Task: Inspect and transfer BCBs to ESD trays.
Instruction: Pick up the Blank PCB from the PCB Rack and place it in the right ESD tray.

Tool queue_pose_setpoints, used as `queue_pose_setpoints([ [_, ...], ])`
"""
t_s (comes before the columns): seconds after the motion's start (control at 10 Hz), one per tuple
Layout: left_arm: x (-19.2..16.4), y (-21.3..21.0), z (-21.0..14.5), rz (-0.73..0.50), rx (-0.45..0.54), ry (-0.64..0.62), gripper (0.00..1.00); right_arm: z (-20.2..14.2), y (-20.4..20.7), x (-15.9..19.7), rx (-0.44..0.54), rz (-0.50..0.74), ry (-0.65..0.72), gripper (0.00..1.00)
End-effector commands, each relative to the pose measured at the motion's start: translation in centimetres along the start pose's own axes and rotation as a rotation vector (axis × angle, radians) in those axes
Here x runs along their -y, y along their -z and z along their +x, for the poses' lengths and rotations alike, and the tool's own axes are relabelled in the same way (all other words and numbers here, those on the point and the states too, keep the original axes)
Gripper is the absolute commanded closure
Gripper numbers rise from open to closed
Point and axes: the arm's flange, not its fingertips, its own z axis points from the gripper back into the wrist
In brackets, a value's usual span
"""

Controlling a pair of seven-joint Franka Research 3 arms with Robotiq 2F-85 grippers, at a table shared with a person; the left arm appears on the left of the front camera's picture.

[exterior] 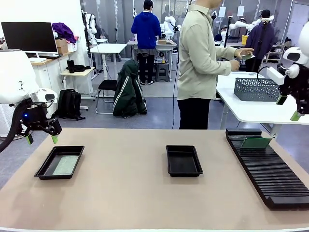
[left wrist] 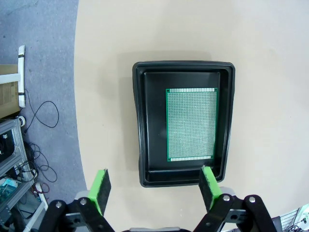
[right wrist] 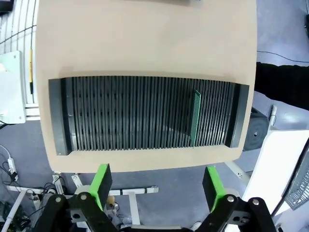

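One thin green circuit board (right wrist: 196,118) stands in the ribbed black plastic rack (right wrist: 120,118) at right; left gripper (left wrist: 154,182), right gripper (right wrist: 157,181) spread, empty. Skewed grasp could jam it.

Green BCB (left wrist: 191,124) flat in left ESD tray (left wrist: 139,121); second BCB (exterior: 256,142) standing in rack (exterior: 275,179)

Glossy black plastic tray (left wrist: 140,121); perforated green board (left wrist: 191,123); matt beige table (left wrist: 270,48).
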Motion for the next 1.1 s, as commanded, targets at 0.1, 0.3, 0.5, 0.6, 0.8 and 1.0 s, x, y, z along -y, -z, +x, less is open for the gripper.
queue_pose_setpoints([
  [0.1,0.0,0.2,-0.1,-0.007,0.009,0.001,0.03,-1.5,3.9,-0.1,0.012,-0.075,-0.044,0.00],
  [0.3,0.0,0.2,-0.1,-0.007,0.009,0.001,0.03,-2.1,6.0,0.4,-0.005,-0.113,-0.035,0.00],
  [0.5,0.0,0.2,-0.1,-0.007,0.009,0.001,0.03,-2.5,8.0,1.2,-0.009,-0.133,-0.029,0.00],
  [0.6,0.0,0.2,-0.1,-0.007,0.009,0.001,0.03,-2.7,8.8,1.5,-0.007,-0.144,-0.025,0.00],
  [0.8,0.0,0.2,-0.1,-0.007,0.009,0.001,0.03,-3.2,10.7,2.4,0.008,-0.140,-0.024,0.00],
  [1.0,0.0,0.2,-0.1,-0.007,0.009,0.001,0.03,-3.5,12.5,3.3,0.018,-0.131,-0.025,0.00],
])
